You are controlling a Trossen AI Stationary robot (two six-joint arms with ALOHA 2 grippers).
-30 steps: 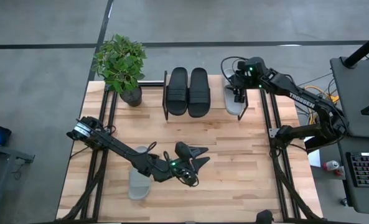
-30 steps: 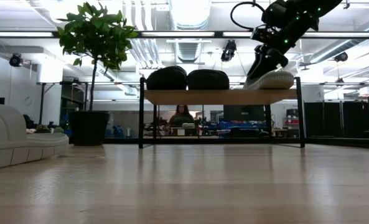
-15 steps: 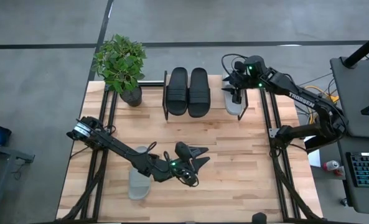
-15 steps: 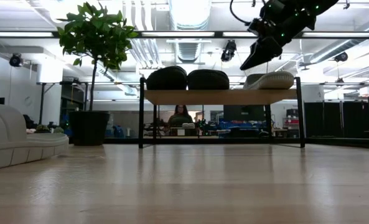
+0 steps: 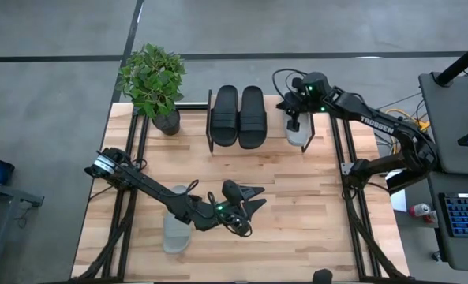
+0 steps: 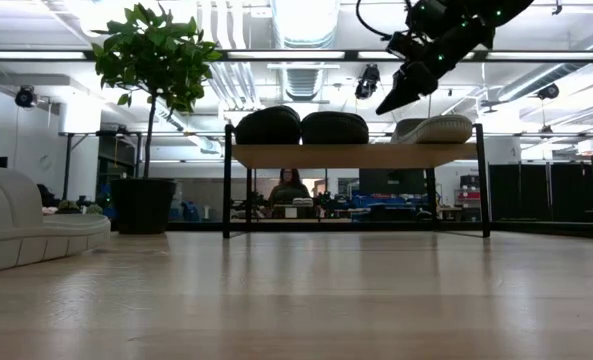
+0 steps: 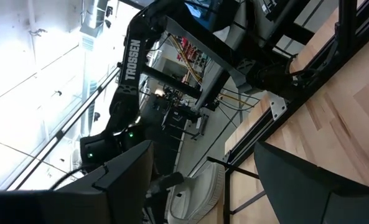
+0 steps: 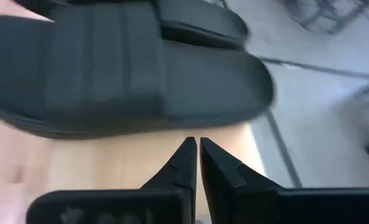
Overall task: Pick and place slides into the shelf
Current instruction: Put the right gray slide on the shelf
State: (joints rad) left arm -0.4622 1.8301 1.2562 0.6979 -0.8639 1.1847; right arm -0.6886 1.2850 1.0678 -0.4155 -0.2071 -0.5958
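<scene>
Up at the far right, right gripper (image 5: 294,120) hanging above the shelf (image 6: 353,155), fingers (image 8: 185,163) pressed together on nothing, just above the gap between the black pair (image 5: 238,116) and the pale slide (image 5: 297,130). Parked side by side on the shelf plank: 2 black slides at its left and middle, 1 grey-white slide at its right end, apart from the gripper. Seen level across the table, gripper tip raised clear of the pale slide's strap, pointing down and to the left. Near the front of the table, second pale slide (image 5: 175,229) lying flat on the wood (image 5: 297,205), left of centre. Just right of it, left gripper (image 5: 251,199) high over the table, fingers spread wide and empty. Potted plant (image 5: 151,82) at the far left corner, beside the shelf.
</scene>
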